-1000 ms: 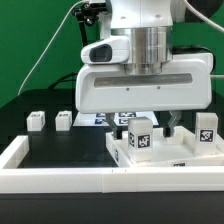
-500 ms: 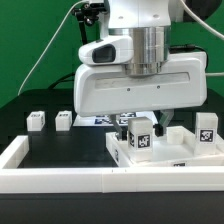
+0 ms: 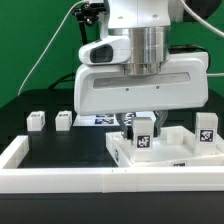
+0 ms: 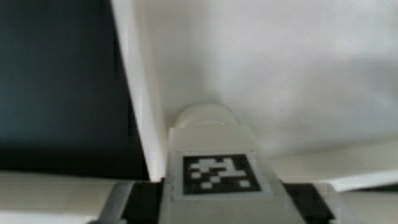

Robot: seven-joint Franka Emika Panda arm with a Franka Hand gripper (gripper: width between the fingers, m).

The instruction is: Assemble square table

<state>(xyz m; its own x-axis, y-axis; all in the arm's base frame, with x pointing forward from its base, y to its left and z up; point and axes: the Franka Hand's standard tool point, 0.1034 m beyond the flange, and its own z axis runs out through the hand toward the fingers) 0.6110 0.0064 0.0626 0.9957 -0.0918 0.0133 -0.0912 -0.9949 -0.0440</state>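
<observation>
The square table top (image 3: 168,160), a white rimmed tray, lies at the exterior view's right. A white tagged leg (image 3: 141,138) stands upright on it near its front left part. My gripper (image 3: 141,125) reaches down from above and its fingers (image 3: 128,124) press against both sides of this leg. In the wrist view the same leg (image 4: 217,160) fills the space between my gripper's (image 4: 221,208) grey fingers (image 4: 134,205), with the table top (image 4: 285,70) beneath. Another leg (image 3: 207,131) stands at the tray's far right.
Two more legs (image 3: 36,120) (image 3: 63,119) lie on the black worktop at the exterior view's left. The marker board (image 3: 100,119) lies to the right of them. A long low white wall (image 3: 60,178) edges the worktop's front and left side.
The fingers stood wide apart around the leg a second ago and have closed in onto its sides. The gripper and the leg have turned a little.
</observation>
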